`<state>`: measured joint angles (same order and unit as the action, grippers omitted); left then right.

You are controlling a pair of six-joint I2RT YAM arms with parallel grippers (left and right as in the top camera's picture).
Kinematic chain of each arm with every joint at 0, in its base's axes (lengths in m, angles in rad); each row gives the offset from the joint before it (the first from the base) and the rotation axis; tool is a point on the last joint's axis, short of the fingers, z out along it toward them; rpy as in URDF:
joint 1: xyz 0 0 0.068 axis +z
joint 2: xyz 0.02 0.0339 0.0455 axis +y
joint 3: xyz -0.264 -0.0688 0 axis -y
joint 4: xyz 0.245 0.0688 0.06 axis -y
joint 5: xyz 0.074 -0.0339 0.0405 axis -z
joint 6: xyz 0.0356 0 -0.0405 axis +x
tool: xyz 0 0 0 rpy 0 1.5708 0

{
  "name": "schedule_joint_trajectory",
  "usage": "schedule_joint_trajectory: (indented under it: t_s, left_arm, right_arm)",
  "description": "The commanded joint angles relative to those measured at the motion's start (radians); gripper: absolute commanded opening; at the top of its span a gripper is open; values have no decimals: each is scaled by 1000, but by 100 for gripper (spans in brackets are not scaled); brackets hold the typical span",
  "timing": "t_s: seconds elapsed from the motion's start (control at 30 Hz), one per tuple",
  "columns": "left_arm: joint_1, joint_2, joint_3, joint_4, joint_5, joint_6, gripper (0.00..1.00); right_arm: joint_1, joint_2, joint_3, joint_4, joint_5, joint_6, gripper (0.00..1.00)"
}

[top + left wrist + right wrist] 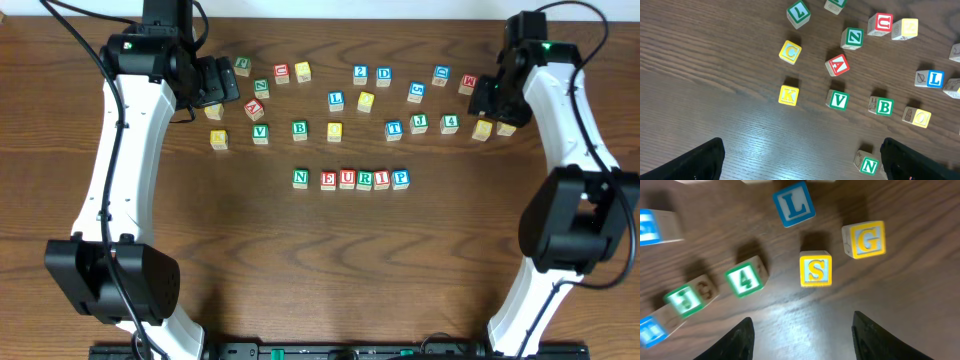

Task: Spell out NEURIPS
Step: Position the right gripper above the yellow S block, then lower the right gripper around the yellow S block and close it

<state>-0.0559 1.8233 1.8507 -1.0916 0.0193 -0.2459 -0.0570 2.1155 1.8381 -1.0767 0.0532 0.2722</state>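
Beside yellow S [815,269], yellow G [863,239] (apart)

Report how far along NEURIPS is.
Done: N, E, U, R, I, P stand side by side. In hand: nothing; the right tool hangs open near the yellow S, and the left tool is open too. Left: set the S after the P.

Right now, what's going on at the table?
Six cubes in the centre row read N E U R I P; the last letter is missing. The right fingers are open and empty, lined up toward the yellow S cube, not touching it. The left fingers are open and empty over the loose cubes at the left.
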Motion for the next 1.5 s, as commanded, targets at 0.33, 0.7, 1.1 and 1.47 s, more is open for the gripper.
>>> schedule_joint_trajectory:
  t_s: [0.33,0.7,1.1,1.47]
  left_arm:
    - [4,6,12,2,-11,5,98]
    - [4,6,12,2,-11,-2,98]
    - [4,6,12,-2,-11,-2,98]
    - [4,6,12,-2,-12,-2,98]
  right_arm:
    - [-43,148,10,76,16,-57,53]
    - [-41,174,10,105,-37,-73,37]
    - [-42,174,10,43,-68,-72,31]
    - [-7,174,10,-130,-132,-154,18]
